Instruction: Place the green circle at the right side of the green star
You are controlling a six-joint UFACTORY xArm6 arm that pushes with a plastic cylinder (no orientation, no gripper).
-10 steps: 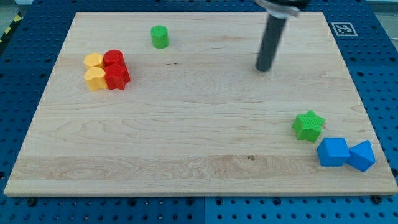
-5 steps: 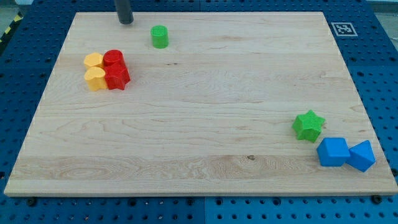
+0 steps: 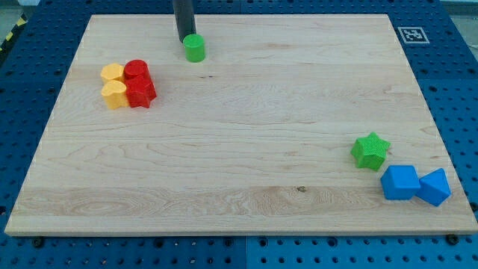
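Observation:
The green circle [image 3: 195,48] is a short green cylinder near the view's top, left of centre, on the wooden board [image 3: 246,142]. My tip [image 3: 184,39] stands at the circle's upper-left edge, touching it or nearly so. The green star [image 3: 370,150] lies far off at the view's lower right, with the board's right edge close beyond it.
Two blue blocks [image 3: 401,182] [image 3: 435,187] sit just below and right of the green star. Two red blocks [image 3: 138,84] and two yellow blocks [image 3: 113,84] cluster at the view's left. A fiducial marker [image 3: 411,34] is at the top right corner.
My tip swept from the board's upper right to the top left, then came right to the green circle's upper-left edge. The circle has shifted slightly down and right.

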